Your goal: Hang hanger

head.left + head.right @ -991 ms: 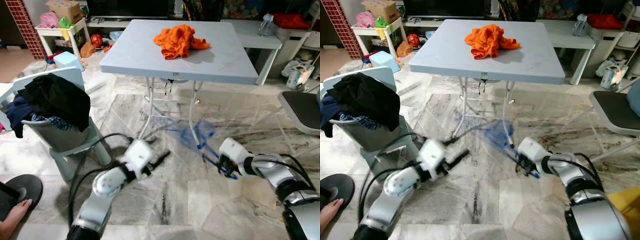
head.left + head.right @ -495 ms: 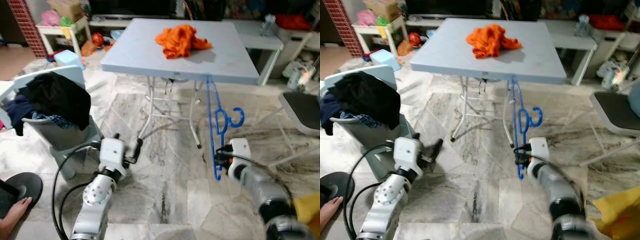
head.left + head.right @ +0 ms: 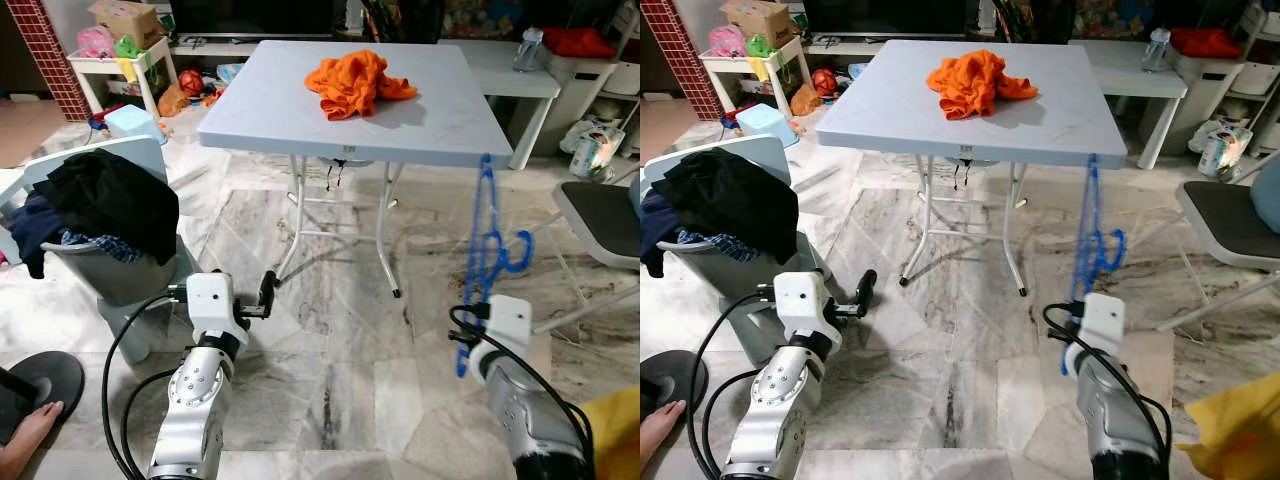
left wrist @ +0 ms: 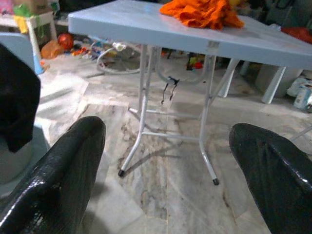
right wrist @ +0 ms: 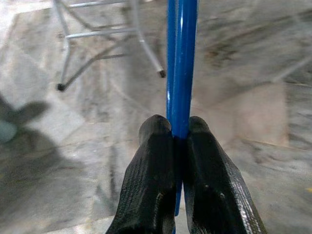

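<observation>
The blue plastic hanger (image 3: 486, 248) stands nearly upright in front of the grey folding table's near right corner, its hook (image 3: 518, 252) pointing right. My right gripper (image 3: 468, 345) is shut on the hanger's lower end; the right wrist view shows both black fingers (image 5: 151, 170) pressed against the blue bar (image 5: 181, 68). My left gripper (image 3: 266, 293) is low at the left, pointing towards the table legs. Its fingers (image 4: 63, 165) stand wide apart with nothing between them.
The grey table (image 3: 440, 130) carries an orange cloth (image 3: 355, 80). A pale chair heaped with dark clothes (image 3: 110, 200) stands at the left. A dark-seated chair (image 3: 600, 215) is at the right. A person's foot (image 3: 25, 435) shows at the bottom left, yellow fabric (image 3: 612, 420) at the bottom right.
My right gripper has swung the hanger from lying low over the floor to upright and carried it rightwards. My left arm has drawn back to the left and turned towards the table.
</observation>
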`<state>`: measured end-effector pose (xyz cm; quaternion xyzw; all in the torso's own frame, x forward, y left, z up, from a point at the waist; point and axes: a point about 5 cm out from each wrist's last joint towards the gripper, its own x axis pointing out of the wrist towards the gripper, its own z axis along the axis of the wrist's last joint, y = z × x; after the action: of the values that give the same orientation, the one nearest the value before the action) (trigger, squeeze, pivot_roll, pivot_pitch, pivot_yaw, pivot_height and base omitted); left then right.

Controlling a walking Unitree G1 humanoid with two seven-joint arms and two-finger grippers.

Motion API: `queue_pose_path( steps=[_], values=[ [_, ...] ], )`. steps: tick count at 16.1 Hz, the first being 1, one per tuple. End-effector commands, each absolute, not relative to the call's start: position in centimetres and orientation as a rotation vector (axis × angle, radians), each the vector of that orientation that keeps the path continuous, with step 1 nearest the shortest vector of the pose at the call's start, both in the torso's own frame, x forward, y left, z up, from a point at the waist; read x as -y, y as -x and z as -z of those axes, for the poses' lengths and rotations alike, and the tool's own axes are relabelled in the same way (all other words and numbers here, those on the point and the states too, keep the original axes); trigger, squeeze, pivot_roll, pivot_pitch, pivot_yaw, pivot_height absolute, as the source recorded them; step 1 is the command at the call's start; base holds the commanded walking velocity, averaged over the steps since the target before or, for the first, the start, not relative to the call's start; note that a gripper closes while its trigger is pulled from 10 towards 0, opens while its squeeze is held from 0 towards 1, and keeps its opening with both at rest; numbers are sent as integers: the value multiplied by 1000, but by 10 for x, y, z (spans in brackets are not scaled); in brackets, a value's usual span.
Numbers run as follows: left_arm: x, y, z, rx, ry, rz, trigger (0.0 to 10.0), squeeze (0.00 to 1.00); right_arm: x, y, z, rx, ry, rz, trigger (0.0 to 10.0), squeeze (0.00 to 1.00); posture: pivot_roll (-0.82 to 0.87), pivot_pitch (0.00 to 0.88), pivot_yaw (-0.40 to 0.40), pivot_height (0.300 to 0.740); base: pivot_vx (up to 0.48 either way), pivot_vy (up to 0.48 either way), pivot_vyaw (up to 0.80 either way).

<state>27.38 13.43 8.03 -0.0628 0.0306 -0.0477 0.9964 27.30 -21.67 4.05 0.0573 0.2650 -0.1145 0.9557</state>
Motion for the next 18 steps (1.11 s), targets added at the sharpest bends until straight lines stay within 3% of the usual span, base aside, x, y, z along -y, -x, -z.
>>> queue_pose_path(
  steps=[1, 2, 3, 9, 11, 18],
  values=[
    [-136, -275, -84, -63, 149, 77, 10000, 1000, 219, -273, -49, -515, -107, 265, 0, 0, -125, 0, 4, 740, 0, 0, 0],
    [-135, -276, -82, -78, 168, 87, 10000, 75, 219, -271, -48, -523, -106, 289, 3647, 0, -126, 0, 5, 740, 0, 0, 0],
    [-133, -277, -82, -93, 200, 99, 10000, 0, 219, -269, -48, -538, -98, 298, 10000, 0, -126, 0, 6, 740, 0, 0, 0],
    [-130, -279, -81, -134, 237, 128, 10000, 0, 218, -273, -52, -544, -98, 312, 10000, 0, -121, 0, 6, 740, 0, 0, 0],
    [-131, -280, -81, -145, 241, 127, 10000, 0, 215, -273, -51, -546, -101, 297, 10000, 0, -118, 0, 8, 740, 0, 0, -628],
    [-128, -283, -83, -159, 245, 157, 10000, 0, 211, -276, -55, -502, -82, 250, 10000, 0, -119, 0, 10, 740, 0, 336, -77]
  ],
)
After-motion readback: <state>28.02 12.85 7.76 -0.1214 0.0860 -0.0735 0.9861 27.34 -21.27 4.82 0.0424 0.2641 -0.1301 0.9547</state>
